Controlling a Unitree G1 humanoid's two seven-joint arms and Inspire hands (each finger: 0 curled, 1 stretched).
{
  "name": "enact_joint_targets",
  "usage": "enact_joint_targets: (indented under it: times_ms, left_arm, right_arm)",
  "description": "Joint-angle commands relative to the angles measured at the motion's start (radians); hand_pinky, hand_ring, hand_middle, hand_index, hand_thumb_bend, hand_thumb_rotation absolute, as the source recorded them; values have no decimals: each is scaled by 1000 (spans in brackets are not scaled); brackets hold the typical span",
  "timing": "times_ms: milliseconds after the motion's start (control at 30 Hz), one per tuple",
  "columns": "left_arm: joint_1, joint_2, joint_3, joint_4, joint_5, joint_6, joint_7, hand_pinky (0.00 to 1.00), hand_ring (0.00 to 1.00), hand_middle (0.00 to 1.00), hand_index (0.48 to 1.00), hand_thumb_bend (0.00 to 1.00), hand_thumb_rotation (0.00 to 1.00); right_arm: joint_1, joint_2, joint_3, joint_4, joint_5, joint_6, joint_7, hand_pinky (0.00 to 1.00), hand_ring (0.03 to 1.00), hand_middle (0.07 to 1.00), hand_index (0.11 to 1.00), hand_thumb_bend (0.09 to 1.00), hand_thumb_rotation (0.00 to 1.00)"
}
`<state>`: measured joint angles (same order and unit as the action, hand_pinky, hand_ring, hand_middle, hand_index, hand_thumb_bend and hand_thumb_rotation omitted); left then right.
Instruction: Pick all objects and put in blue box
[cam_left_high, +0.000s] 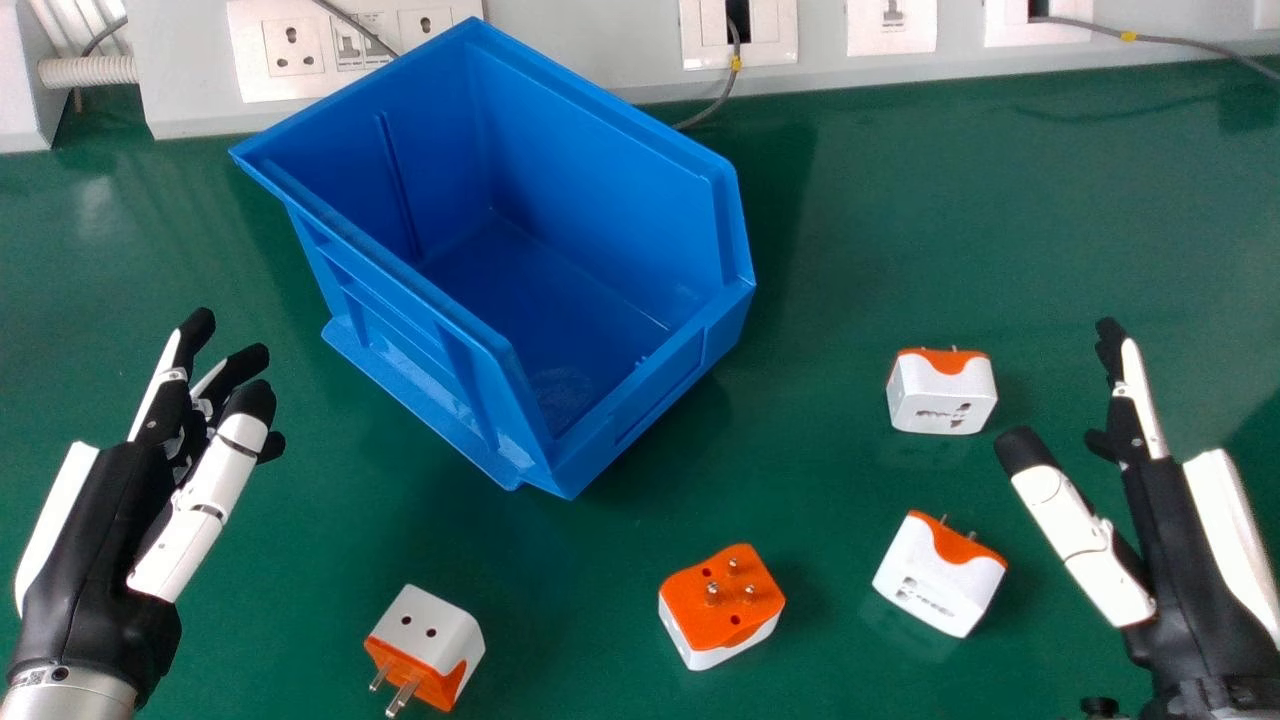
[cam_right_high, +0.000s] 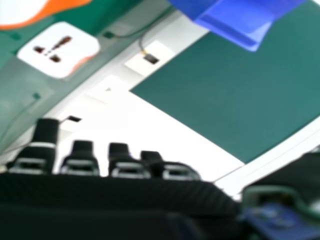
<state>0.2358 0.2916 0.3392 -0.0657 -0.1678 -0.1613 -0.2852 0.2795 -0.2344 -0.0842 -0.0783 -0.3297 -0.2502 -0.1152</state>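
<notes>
Find four boxy plug adapters of hard white and orange plastic on the smooth green tabletop (cam_left_high: 870, 200), outside the blue, open-fronted plastic box (cam_left_high: 590, 150). Expect light, stiff, slightly slippery handling, with metal pins (cam_left_high: 402, 697) liable to snag. Take the far adapter (cam_left_high: 941, 395) and the near right adapter (cam_left_high: 935, 585) across opposite white sides; pinch the pins-up adapter (cam_left_high: 715, 600) low, below its orange face; on the leftmost adapter (cam_left_high: 430, 635), keep off the pins and grasp the white flanks. See the black-and-white right hand (cam_left_high: 1185, 560) released, just beside the right pair, and the black-and-white left hand (cam_left_high: 95, 560) relaxed, left of the box, holding nothing. Clear the high side walls by entering over the lower front lip (cam_left_high: 660, 395). Note white socket panels (cam_left_high: 910, 42) and thin grey cables (cam_left_high: 1190, 43) behind, away from the likely path
</notes>
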Motion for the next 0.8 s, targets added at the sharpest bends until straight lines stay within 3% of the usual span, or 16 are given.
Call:
enact_joint_targets:
  times_ms: [0,400,767]
  left_arm:
    - [-9,12,3,-4,-5,-10,-1,826,913,928,989,367,711]
    - [-13,12,4,-1,-9,-7,-3,826,914,929,989,355,708]
    - [2,16,9,-23,-20,0,-11,828,915,935,990,355,711]
  right_arm:
    - [-3,-11,-5,-28,-8,-4,-1,872,1000,1000,1000,460,1000]
    - [-1,-17,4,-32,-53,1,-5,871,1000,1000,1000,522,1000]
    - [45,-54,25,-111,-155,111,52,876,1000,1000,1000,585,997]
